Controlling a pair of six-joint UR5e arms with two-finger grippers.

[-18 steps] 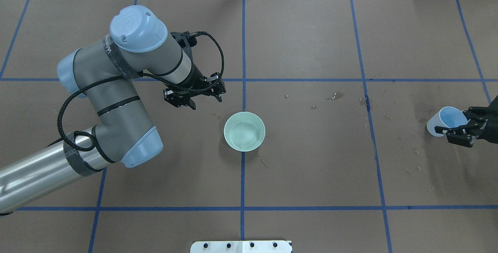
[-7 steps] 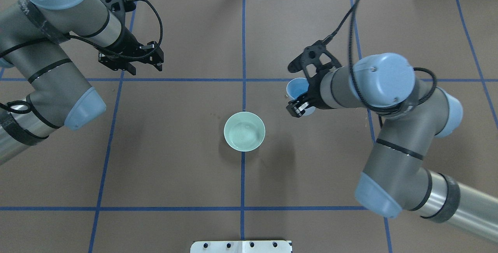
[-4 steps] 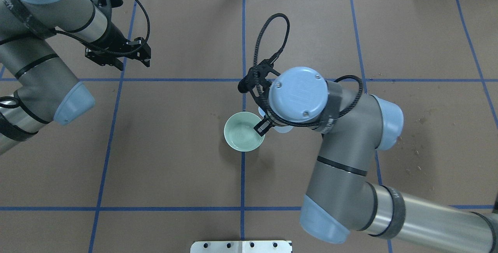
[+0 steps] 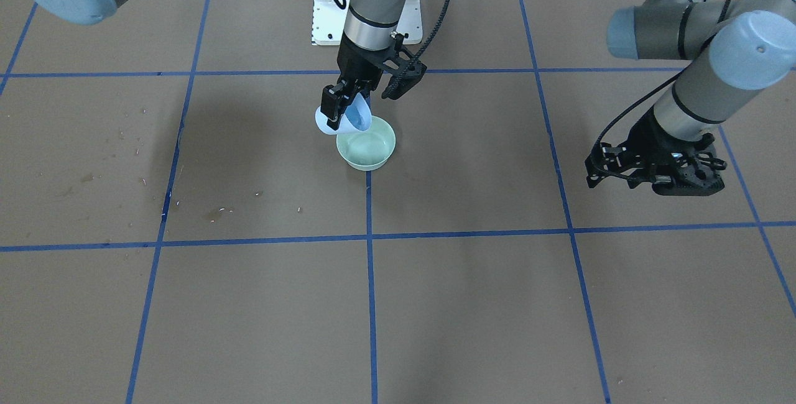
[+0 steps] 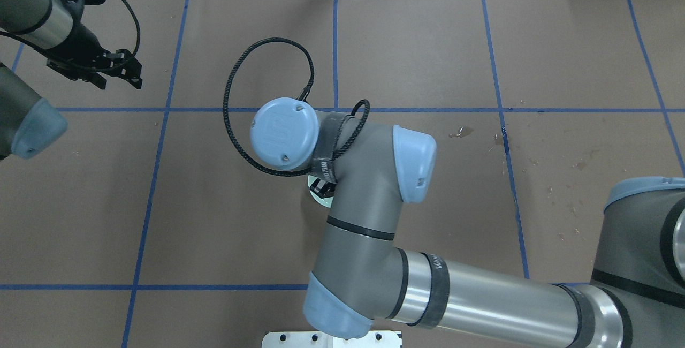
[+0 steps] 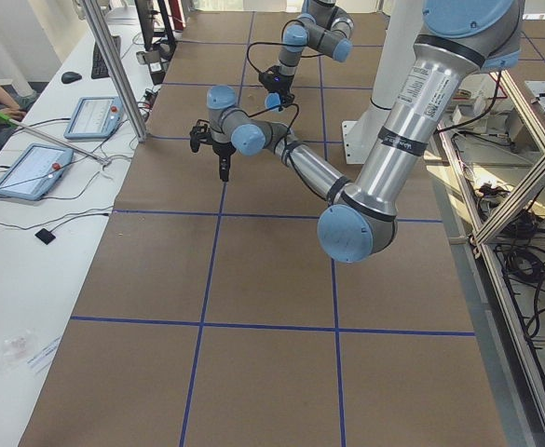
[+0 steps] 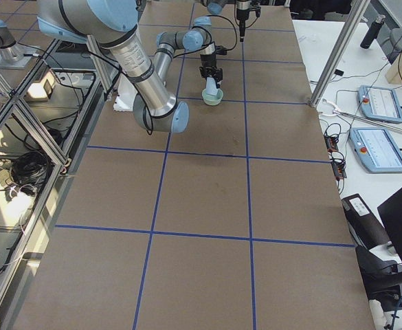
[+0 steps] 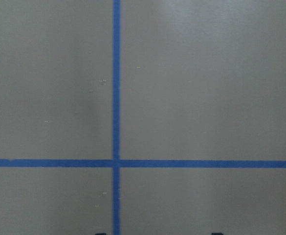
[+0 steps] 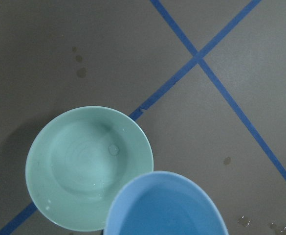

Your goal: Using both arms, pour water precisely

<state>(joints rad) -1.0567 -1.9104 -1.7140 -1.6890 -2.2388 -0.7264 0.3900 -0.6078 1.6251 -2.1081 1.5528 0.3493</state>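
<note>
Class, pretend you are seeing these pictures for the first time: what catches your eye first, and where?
At the centre, the right pincer holds a pale blue cup tilted over the rim of a mint-green bowl. Far to the side, the left pincer hangs open above the brown paper.

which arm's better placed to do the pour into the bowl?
Right. The right gripper holds the blue cup tilted over the green bowl's rim. The left gripper hangs open and empty, far off to the side.
</note>
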